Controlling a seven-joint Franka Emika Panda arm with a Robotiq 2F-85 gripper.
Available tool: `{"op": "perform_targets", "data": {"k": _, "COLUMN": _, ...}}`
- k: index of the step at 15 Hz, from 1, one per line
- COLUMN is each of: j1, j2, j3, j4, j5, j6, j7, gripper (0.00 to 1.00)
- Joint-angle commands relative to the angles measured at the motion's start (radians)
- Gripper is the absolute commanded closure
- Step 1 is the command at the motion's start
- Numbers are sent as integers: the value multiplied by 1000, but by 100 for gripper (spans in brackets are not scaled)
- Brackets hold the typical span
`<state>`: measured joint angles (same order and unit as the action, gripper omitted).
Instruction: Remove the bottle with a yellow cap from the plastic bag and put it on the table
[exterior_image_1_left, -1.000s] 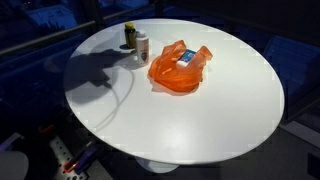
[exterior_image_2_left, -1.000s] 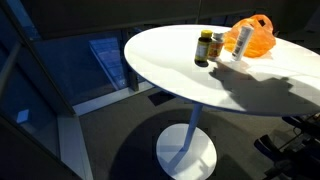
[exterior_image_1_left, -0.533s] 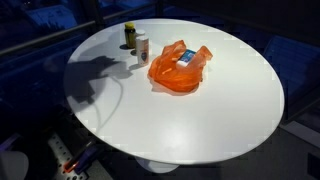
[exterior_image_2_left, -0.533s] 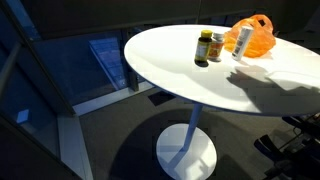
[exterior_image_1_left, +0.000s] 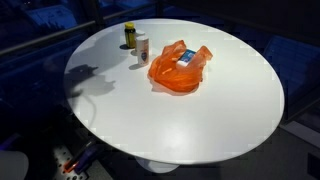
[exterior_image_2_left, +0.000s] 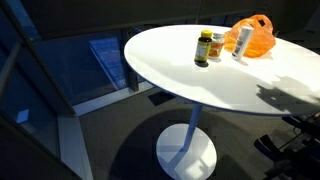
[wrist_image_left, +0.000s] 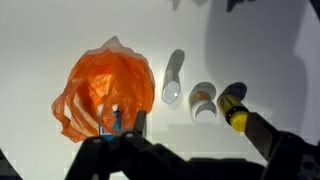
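Observation:
The bottle with a yellow cap (exterior_image_1_left: 129, 34) stands upright on the white round table (exterior_image_1_left: 200, 125), outside the orange plastic bag (exterior_image_1_left: 180, 68). It shows in both exterior views (exterior_image_2_left: 203, 49) and in the wrist view (wrist_image_left: 233, 108). The bag (exterior_image_2_left: 255, 35) lies crumpled with a blue item inside (wrist_image_left: 105, 90). My gripper (wrist_image_left: 200, 150) shows only in the wrist view. It is open and empty, high above the table, with the bottles between its dark fingers. The arm is out of both exterior views; only its shadow falls on the table.
A white bottle (exterior_image_1_left: 142, 47) and a white-capped bottle (exterior_image_2_left: 217, 44) stand beside the yellow-capped one, between it and the bag. In the wrist view they are the slim bottle (wrist_image_left: 173, 78) and the capped one (wrist_image_left: 204, 100). The table's pedestal (exterior_image_2_left: 188, 150) stands on a dark floor.
The arm's shadow has slid across the table toward its edge and shrunk. The bottles and the bag have not moved.

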<state>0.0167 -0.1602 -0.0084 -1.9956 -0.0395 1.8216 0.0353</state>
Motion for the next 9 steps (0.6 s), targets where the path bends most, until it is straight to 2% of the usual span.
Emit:
{"op": "perform_targets", "data": {"k": 1, "j1": -14, "j2": -55, "j3": -16, "j4": 9, "j5": 62, "j6": -53, "j7": -31, "gripper": 0}}
{"op": "perform_targets", "data": {"k": 5, "j1": -17, "j2": -58, "j3": -24, "j4": 27, "j5": 96, "j6": -80, "j7": -33, "gripper": 0}}
{"op": "perform_targets", "data": {"k": 9, "j1": -16, "j2": -58, "j3": -14, "j4": 10, "j5": 72, "j6": -57, "j7": -7, "gripper": 0}}
